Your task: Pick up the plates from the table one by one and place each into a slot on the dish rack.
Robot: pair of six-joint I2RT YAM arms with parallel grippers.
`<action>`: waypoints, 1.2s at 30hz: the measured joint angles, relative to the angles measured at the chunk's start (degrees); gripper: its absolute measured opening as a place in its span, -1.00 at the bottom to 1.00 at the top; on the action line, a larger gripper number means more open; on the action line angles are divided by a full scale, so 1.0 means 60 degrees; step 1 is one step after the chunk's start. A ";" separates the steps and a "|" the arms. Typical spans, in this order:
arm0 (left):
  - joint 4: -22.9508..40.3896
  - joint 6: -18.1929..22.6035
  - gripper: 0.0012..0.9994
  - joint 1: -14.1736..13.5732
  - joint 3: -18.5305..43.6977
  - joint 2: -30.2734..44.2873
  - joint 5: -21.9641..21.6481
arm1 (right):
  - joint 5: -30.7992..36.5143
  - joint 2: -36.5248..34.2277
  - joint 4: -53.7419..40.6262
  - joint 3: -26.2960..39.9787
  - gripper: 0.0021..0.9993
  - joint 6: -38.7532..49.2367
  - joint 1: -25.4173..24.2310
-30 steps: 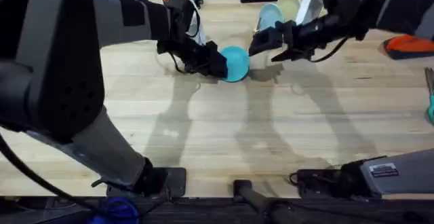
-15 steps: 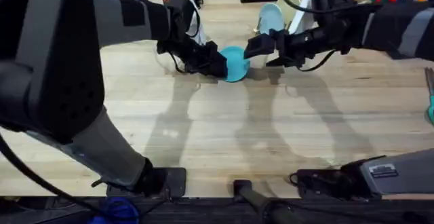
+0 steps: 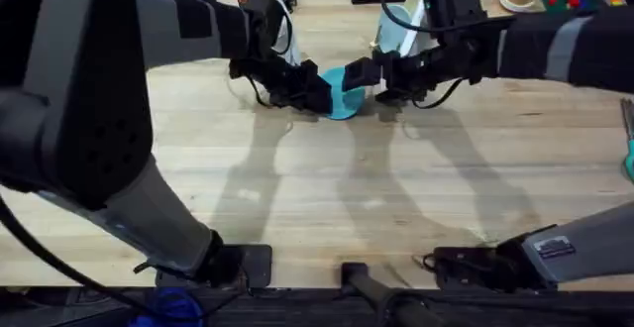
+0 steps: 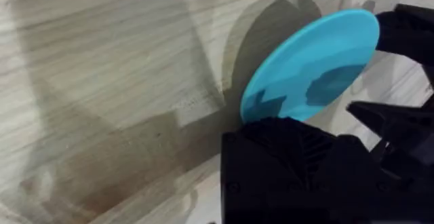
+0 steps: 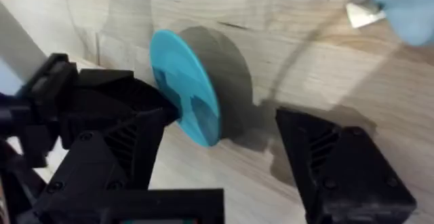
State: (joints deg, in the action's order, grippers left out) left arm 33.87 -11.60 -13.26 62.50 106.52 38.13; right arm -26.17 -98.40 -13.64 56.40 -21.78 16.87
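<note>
here the turquoise plate [image 3: 342, 91] is in the far middle of the tabletop [image 3: 327, 198], lifted and tilted on its edge, between the two arms. from overhead, the left tool [image 3: 315, 96] reaches in from the left and is clamped on the plate's left rim, while the right tool [image 3: 374, 75] comes from the right and stands just beside the plate's right edge. behind the right tool, the overhead view also shows the dish rack [image 3: 400, 42] with a paler blue plate [image 3: 394, 28] already standing in it; the right wrist view shows a bit of the rack and that plate at its top right.

the left wrist view gives the plate [image 4: 312, 68] from close: its lower rim disappears behind the black finger [image 4: 291, 163], and its dark shadow lies on the wood behind it. the other arm's finger tips are near the plate's far edge.

the right wrist view shows the plate [image 5: 186, 88] almost edge-on, held by the left tool [image 5: 146, 105] at its far side. the right tool [image 5: 217, 153] has its fingers [image 5: 342, 163] wide apart, one on each side of the plate's near rim, not touching it.
</note>
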 joint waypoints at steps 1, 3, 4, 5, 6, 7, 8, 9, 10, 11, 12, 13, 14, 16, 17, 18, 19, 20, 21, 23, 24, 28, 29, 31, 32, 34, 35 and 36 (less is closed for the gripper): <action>0.0000 0.0000 -0.92 0.0000 0.0000 -0.0001 0.0000 | -0.0025 -0.0009 0.0059 0.0000 0.99 -0.0087 -0.0011; 0.0000 0.0000 -0.92 0.0000 0.0000 0.0000 -0.0001 | -0.0025 0.0006 0.0096 0.0000 0.99 -0.0163 -0.0016; -0.0004 0.0000 -0.92 0.0000 0.0000 0.0000 -0.0007 | -0.0023 0.0006 0.0102 0.0000 0.99 -0.0198 -0.0012; 0.0000 0.0000 -0.92 0.0000 0.0000 0.0000 -0.0004 | -0.0022 0.0006 0.0115 0.0000 0.99 -0.0211 -0.0012; 0.0000 0.0000 -0.92 0.0000 0.0000 0.0000 -0.0004 | -0.0022 0.0006 0.0109 0.0000 0.99 -0.0239 -0.0009; 0.0000 0.0000 -0.92 0.0000 0.0000 0.0000 -0.0011 | -0.0022 0.0006 0.0121 0.0000 0.99 -0.0268 -0.0009; 0.0000 0.0000 -0.92 0.0000 0.0000 0.0000 -0.0021 | -0.0022 0.0006 0.0126 0.0000 0.99 -0.0294 -0.0009; 0.0000 0.0000 -0.92 0.0000 0.0000 0.0000 -0.0018 | -0.0022 0.0006 0.0130 0.0000 0.99 -0.0303 -0.0009; 0.0000 0.0000 -0.92 0.0000 0.0000 0.0000 -0.0018 | -0.0018 0.0006 0.0146 0.0000 0.99 -0.0311 -0.0009; 0.0000 0.0000 -0.92 0.0000 0.0000 0.0000 -0.0022 | -0.0018 0.0006 0.0172 0.0000 0.99 -0.0361 -0.0009; 0.0000 0.0000 -0.92 0.0000 0.0000 0.0000 -0.0022 | -0.0015 0.0006 0.0203 0.0000 0.99 -0.0384 -0.0012; 0.0000 0.0000 -0.92 0.0000 0.0000 0.0000 -0.0022 | -0.0013 0.0006 0.0237 0.0000 0.99 -0.0439 -0.0009; 0.0000 0.0000 -0.92 0.0000 0.0000 0.0000 -0.0022 | -0.0011 0.0000 0.0276 0.0000 0.99 -0.0452 -0.0005; 0.0003 0.0000 -0.92 0.0000 0.0000 0.0000 -0.0022 | 0.0004 -0.0038 0.0381 0.0000 0.99 -0.0497 0.0013; 0.0004 0.0000 -0.92 0.0000 0.0000 0.0000 -0.0025 | 0.0010 -0.0040 0.0387 0.0000 0.99 -0.0526 0.0025; 0.0000 0.0000 -0.92 0.0000 0.0000 0.0000 -0.0022 | 0.0015 -0.0041 0.0399 0.0000 0.99 -0.0531 0.0039; 0.0004 0.0000 -0.92 0.0000 0.0000 0.0000 -0.0023 | 0.0024 -0.0038 0.0417 0.0000 0.99 -0.0557 0.0068; 0.0004 0.0000 -0.92 0.0000 0.0000 0.0000 -0.0025 | 0.0057 -0.0039 0.0423 0.0000 0.99 -0.0557 0.0108; 0.0001 0.0000 -0.92 0.0000 0.0000 0.0000 -0.0025 | 0.0083 -0.0038 0.0469 -0.0003 0.99 -0.0567 0.0152; 0.0002 0.0000 -0.92 0.0000 0.0000 0.0000 -0.0025 | 0.0082 -0.0041 0.0542 0.0000 0.95 -0.0586 0.0288; 0.0004 0.0000 -0.92 0.0000 0.0000 0.0000 -0.0024 | 0.0080 -0.0041 0.0589 0.0000 0.90 -0.0593 0.0355; 0.0004 0.0000 -0.92 0.0000 0.0000 0.0000 -0.0025 | 0.0087 -0.0041 0.0763 0.0000 0.81 -0.0618 0.0570; 0.0004 0.0000 -0.92 0.0000 0.0000 0.0000 -0.0025 | 0.0110 -0.0041 0.0763 -0.0003 0.81 -0.0650 0.0581; 0.0008 0.0000 -0.92 0.0000 0.0000 0.0000 -0.0029 | 0.0184 -0.0041 0.0767 -0.0003 0.76 -0.0748 0.0581; 0.0007 0.0000 -0.92 0.0000 0.0000 0.0000 -0.0029 | 0.0213 -0.0041 0.0771 -0.0004 0.74 -0.0794 0.0581; 0.0007 0.0000 -0.92 0.0000 0.0000 0.0000 -0.0025 | 0.0257 -0.0041 0.0771 -0.0001 0.66 -0.0855 0.0581; 0.0011 0.0000 -0.92 0.0000 0.0000 0.0000 -0.0029 | 0.0270 -0.0041 0.0771 -0.0003 0.58 -0.0882 0.0581; 0.0020 0.0000 -0.92 0.0000 0.0000 0.0000 -0.0029 | 0.0287 -0.0041 0.0771 -0.0002 0.50 -0.0911 0.0581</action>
State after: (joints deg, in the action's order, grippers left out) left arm 33.99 -11.60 -13.26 62.50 106.52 37.95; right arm -24.45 -98.65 -9.02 56.39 -27.25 20.36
